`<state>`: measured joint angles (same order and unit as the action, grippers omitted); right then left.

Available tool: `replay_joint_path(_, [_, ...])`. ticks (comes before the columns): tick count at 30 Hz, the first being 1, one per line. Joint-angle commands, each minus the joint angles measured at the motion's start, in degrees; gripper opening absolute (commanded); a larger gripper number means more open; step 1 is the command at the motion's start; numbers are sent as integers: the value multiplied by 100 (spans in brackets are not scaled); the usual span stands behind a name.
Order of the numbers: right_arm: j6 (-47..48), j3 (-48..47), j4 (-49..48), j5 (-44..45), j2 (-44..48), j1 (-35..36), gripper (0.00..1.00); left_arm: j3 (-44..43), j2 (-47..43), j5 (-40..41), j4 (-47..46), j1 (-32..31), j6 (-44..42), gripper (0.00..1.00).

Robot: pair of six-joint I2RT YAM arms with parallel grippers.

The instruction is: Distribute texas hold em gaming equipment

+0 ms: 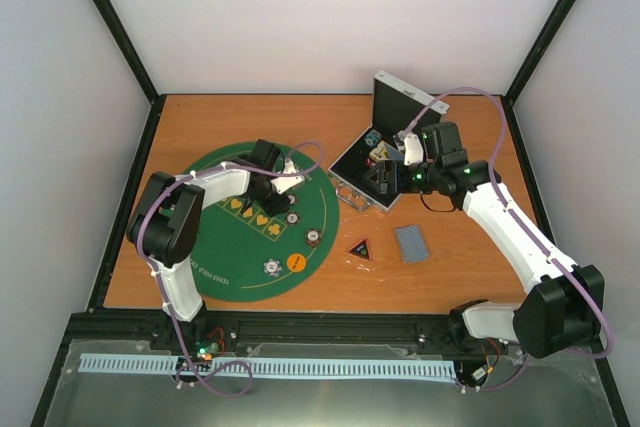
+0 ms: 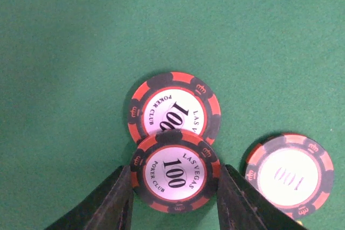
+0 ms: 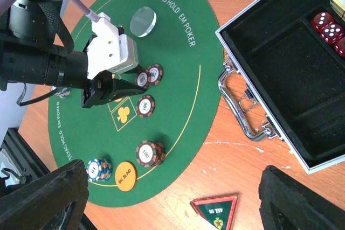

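My left gripper (image 2: 175, 187) is shut on a red-and-black striped 100 poker chip (image 2: 175, 172); a finger touches each edge. That chip overlaps a second like chip (image 2: 173, 112) on the green mat (image 2: 81, 52), and a third (image 2: 290, 175) lies to the right. In the right wrist view a red chip stack (image 3: 148, 153), a blue stack (image 3: 98, 169), an orange disc (image 3: 125, 175) and a clear disc (image 3: 143, 21) sit on the mat. The green triangular marker (image 1: 361, 246) and grey-blue cards (image 1: 411, 244) lie on the bare wood. My right gripper (image 3: 172, 203) hangs open and empty by the case.
The silver case (image 1: 352, 192) stands open at the back right, lid up, with red dice (image 3: 326, 25) in a tray. Its handle (image 3: 242, 117) faces the mat. The left arm (image 1: 215, 187) reaches across the mat's left half.
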<state>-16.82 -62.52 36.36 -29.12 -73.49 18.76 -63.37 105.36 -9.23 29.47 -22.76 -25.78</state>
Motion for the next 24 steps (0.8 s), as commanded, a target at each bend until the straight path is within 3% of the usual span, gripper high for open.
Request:
replay_joint_path(1, [86, -66, 32, -24, 133, -52, 86, -91, 126, -72, 86, 35, -78, 37])
replay_joint_path(9, [101, -44, 55, -6, 160, -57, 86, -341, -40, -6, 368, 35, -148, 25])
replay_joint_path(24, [102, -36, 42, 12, 169, -71, 86, -1141, 600, -212, 632, 25, -240, 26])
